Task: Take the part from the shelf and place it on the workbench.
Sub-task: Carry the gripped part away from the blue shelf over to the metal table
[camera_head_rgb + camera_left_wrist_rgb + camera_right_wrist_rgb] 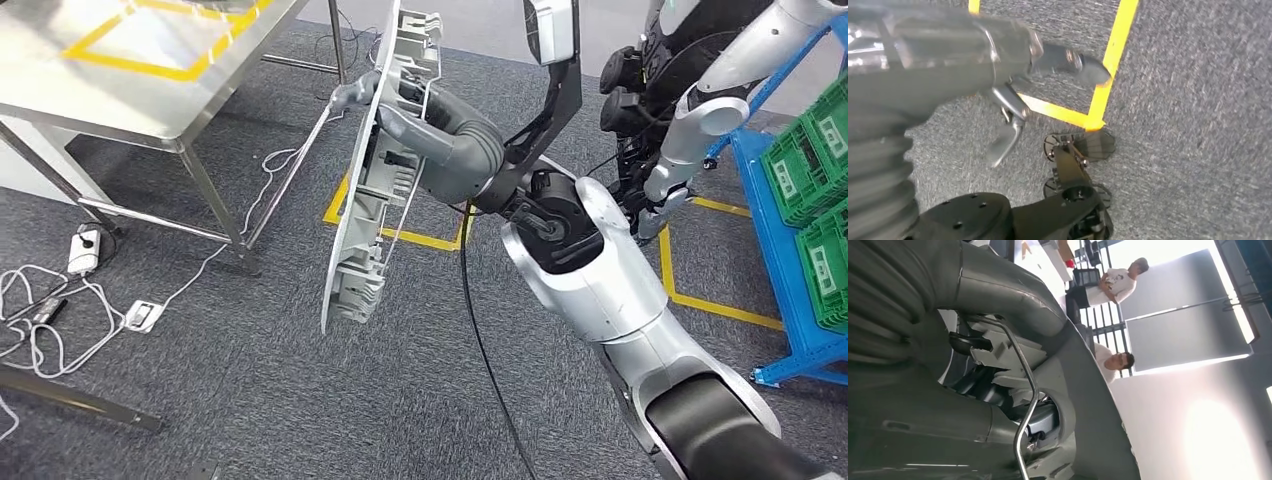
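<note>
The grey carpet floor [250, 400] spread widest beneath me, short-piled and speckled, crossed by yellow tape lines [700, 300]. At the upper left of the head view stood the workbench, its tabletop [150, 90] a sheet of brushed steel on thin metal legs, marked with its own yellow tape rectangle. At the far right a blue shelf [780, 260] carried green slatted crates [815, 150]. The part [375, 190] was a long, curved panel of pale grey plastic, ribbed and clipped on its inner face, with a thin bent metal rod [1028, 405] running along it; I held it upright in the air above the carpet, near the workbench but apart from it. My right arm reached forward and across my body, bent at the elbow, and my right hand [440, 135] was pressed into the panel's inner side, the fingers [352, 96] wrapped over its edge while the thick grey thumb gripped the ribbing; in the right wrist view the thumb and the panel's curved wall lay tight together. My left hand [1013, 100] hung low, looking down on carpet and tape; its fingers [1083, 65] were loosely parted, one stretched out, another drooping, and they held nothing. White cables and a power strip [85, 250] trailed on the floor by the workbench legs. Two people in white shirts [1113, 285] showed small and far off beyond the panel.
</note>
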`<state>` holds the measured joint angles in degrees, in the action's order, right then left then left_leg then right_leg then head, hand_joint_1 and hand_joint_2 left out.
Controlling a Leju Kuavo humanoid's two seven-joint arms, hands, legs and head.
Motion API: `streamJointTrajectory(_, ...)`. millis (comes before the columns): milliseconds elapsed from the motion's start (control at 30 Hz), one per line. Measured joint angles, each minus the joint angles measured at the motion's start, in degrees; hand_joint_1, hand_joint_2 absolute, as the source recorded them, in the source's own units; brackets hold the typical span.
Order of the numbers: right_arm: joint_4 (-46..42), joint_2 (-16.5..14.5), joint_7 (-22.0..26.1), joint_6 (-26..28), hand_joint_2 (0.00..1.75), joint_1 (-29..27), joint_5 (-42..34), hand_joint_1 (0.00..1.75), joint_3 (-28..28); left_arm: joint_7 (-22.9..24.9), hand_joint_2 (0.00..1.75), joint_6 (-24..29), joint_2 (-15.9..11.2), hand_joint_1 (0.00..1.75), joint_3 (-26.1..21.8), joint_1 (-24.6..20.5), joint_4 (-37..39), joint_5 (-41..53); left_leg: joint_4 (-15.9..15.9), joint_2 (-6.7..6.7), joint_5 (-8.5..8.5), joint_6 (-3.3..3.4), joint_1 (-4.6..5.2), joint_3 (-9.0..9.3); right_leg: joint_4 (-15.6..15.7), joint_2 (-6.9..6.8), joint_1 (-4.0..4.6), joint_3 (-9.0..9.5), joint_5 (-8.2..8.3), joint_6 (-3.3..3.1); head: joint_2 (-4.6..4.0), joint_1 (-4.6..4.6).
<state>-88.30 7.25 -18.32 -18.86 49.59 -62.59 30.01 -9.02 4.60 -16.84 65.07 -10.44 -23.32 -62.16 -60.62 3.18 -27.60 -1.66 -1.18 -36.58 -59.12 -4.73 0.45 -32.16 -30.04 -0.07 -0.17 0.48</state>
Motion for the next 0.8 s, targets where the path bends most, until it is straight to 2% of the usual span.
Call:
streamJointTrajectory(33, 0.0, 0.0, 0.0, 0.0, 1.75, 0.0, 0.0, 1.75, 0.0, 0.0, 1.75, 0.1, 0.0, 0.0, 0.0, 0.0, 0.0, 0.1, 0.0, -0.52, 0.11, 0.35, 0.02, -0.05, -1.0, 0.65, -0.19, -0.37, -0.85, 0.21, 0.0, 0.18)
streamJointTrajectory(100, 0.0, 0.0, 0.0, 0.0, 1.75, 0.0, 0.0, 1.75, -0.1, 0.0, 1.75, 0.2, -0.1, 0.0, 0.0, -0.1, 0.0, 0.3, 0.1, -1.59, 0.3, 0.85, 0.09, -0.15, -6.3, 2.76, -0.42, -2.56, -4.19, 0.57, 0.0, 0.77)
streamJointTrajectory(167, 0.0, 0.0, 0.0, -0.1, 1.75, -0.2, 0.0, 1.75, -0.1, 0.0, 1.75, 0.3, -0.1, 0.0, 0.0, -0.2, 0.0, 0.4, 0.1, -2.79, 0.42, 1.11, 0.39, -0.23, -13.5, 3.98, -0.38, -5.79, -7.27, 0.43, 0.0, 1.45)
streamJointTrajectory(200, 0.0, 0.0, 0.0, -0.1, 1.75, -0.2, 0.0, 1.75, -0.1, 0.0, 1.75, 0.2, -0.1, 0.0, 0.0, -0.2, 0.0, 0.4, 0.1, -3.46, 0.45, 1.18, 0.59, -0.25, -15.4, 4.24, -0.29, -6.8, -7.49, 0.14, 0.0, 1.7)
streamJointTrajectory(233, 0.0, 0.1, 0.0, -0.1, 1.75, -0.3, 0.0, 1.75, -0.1, 0.0, 1.75, 0.2, -0.1, 0.0, 0.0, -0.2, 0.0, 0.5, 0.1, -4.15, 0.5, 1.26, 0.79, -0.25, -15.4, 4.46, -0.11, -7.01, -6.61, -0.31, 0.0, 1.89)
streamJointTrajectory(267, 0.0, 0.1, 0.0, -0.1, 1.75, -0.3, 0.0, 1.75, -0.1, 0.0, 1.75, 0.1, -0.1, 0.0, 0.0, -0.2, 0.0, 0.5, 0.1, -4.85, 0.54, 1.32, 0.93, -0.23, -13.2, 4.78, 0.17, -6.26, -4.71, -0.89, 0.0, 2.03)
streamJointTrajectory(300, 0.0, 0.1, 0.0, -0.1, 1.75, -0.3, 0.0, 1.75, -0.1, 0.0, 1.75, 0.1, -0.1, 0.0, 0.0, -0.2, 0.0, 0.6, 0.1, -5.52, 0.59, 1.38, 1.0, -0.21, -9.6, 5.39, 0.56, -4.85, -2.3, -1.55, 0.0, 2.11)
streamJointTrajectory(367, 0.0, 0.1, 0.0, -0.1, 1.75, -0.1, 0.0, 1.75, -0.1, 0.0, 1.75, 0.1, 0.1, 0.0, 0.0, -0.2, -0.1, 0.6, 0.2, -6.71, 0.84, 1.33, 0.92, -0.32, -2.9, 7.02, 1.17, -2.06, 0.97, -2.7, 0.0, 1.99)
streamJointTrajectory(433, -0.1, 0.1, 0.1, -0.2, 1.75, 0.1, -0.1, 1.75, -0.1, 0.0, 1.75, 0.2, 0.3, 0.0, 0.0, -0.1, -0.3, 0.5, 0.5, -7.71, 1.23, 0.94, 0.53, -0.57, -0.6, 7.65, 1.5, -1.08, 1.59, -3.22, 0.0, 2.01)
streamJointTrajectory(467, -0.1, 0.1, 0.1, -0.2, 1.75, 0.1, -0.2, 1.75, -0.1, 0.0, 1.75, 0.2, 0.4, 0.0, -0.1, 0.0, -0.3, 0.5, 0.7, -8.25, 1.5, 0.62, 0.36, -0.6, 0.0, 7.25, 1.63, -0.85, 1.85, -3.4, 0.0, 2.16)
streamJointTrajectory(500, -0.1, 0.0, 0.1, -0.3, 1.75, 0.2, -0.2, 1.75, -0.1, 0.0, 1.75, 0.2, 0.3, 0.0, -0.1, 0.1, -0.3, 0.5, 0.8, -8.04, 1.5, 0.44, 0.39, -0.69, 1.0, 6.66, 1.59, -0.32, 2.16, -3.47, 0.0, 2.34)
streamJointTrajectory(567, -0.2, -0.1, 0.1, -0.5, 1.75, 0.3, -0.2, 1.75, 0.0, 0.1, 1.75, 0.2, 0.2, 0.0, -0.1, 0.1, -0.3, 0.7, -0.5, -5.79, 0.14, 0.09, 0.74, -1.56, 3.6, 5.48, 1.3, 0.87, 3.01, -3.53, 0.0, 2.15)
streamJointTrajectory(600, -0.2, -0.2, 0.1, -0.7, 1.75, 0.4, -0.2, 1.75, 0.0, 0.1, 1.75, 0.2, 0.1, 0.0, -0.1, 0.0, -0.3, 0.8, -2.8, -4.34, -1.38, -0.07, 0.81, -2.67, 4.5, 4.9, 1.09, 1.24, 3.33, -3.36, 0.0, 1.87)
streamJointTrajectory(633, -0.2, -0.3, 0.1, -1.0, 1.75, 0.4, -0.2, 1.75, 0.0, 0.1, 1.75, 0.2, 0.1, 0.0, -0.1, 0.0, -0.3, 0.9, -5.7, -3.49, -3.04, -0.38, 0.71, -4.07, 4.8, 4.44, 0.99, 1.32, 3.43, -3.3, 0.0, 1.5)
streamJointTrajectory(667, -0.1, -0.3, 0.2, -1.3, 1.75, 0.3, -0.2, 1.75, 0.0, 0.1, 1.75, 0.2, -0.1, 0.0, -0.1, 0.0, -0.3, 0.9, -8.9, -3.3, -4.39, -0.76, 0.43, -5.52, 4.7, 3.84, 0.84, 1.3, 3.4, -3.17, 0.0, 1.15)
streamJointTrajectory(700, 0.0, -0.2, 0.2, -1.6, 1.75, 0.1, -0.2, 1.75, 0.0, 0.2, 1.75, 0.1, -0.2, 0.0, -0.1, 0.0, -0.3, 1.0, -11.0, -3.23, -4.92, -1.21, 0.11, -6.47, 4.6, 3.27, 0.65, 1.26, 3.26, -2.96, 0.0, 0.82)
streamJointTrajectory(733, 0.2, -0.2, 0.2, -1.7, 1.75, -0.1, -0.2, 1.75, 0.1, 0.2, 1.75, 0.0, -0.3, 0.0, -0.1, 0.1, -0.3, 1.0, -11.5, -3.1, -4.49, -1.73, -0.22, -6.56, 4.3, 2.69, 0.41, 1.24, 3.06, -2.65, 0.0, 0.55)
streamJointTrajectory(767, 0.3, -0.2, 0.2, -1.8, 1.75, -0.2, -0.2, 1.75, 0.1, 0.2, 1.75, -0.1, -0.4, 0.0, -0.1, 0.1, -0.3, 1.0, -10.0, -2.76, -3.18, -2.32, -0.56, -5.67, 3.9, 2.14, 0.08, 1.18, 2.78, -2.23, 0.0, 0.32)
streamJointTrajectory(800, 0.4, -0.2, 0.2, -1.8, 1.75, -0.3, -0.2, 1.75, 0.1, 0.2, 1.75, -0.1, -0.5, 0.0, -0.1, 0.2, -0.3, 1.0, -7.0, -2.06, -1.43, -2.99, -0.94, -3.9, 3.3, 1.65, -0.32, 1.06, 2.36, -1.68, 0.0, 0.13)
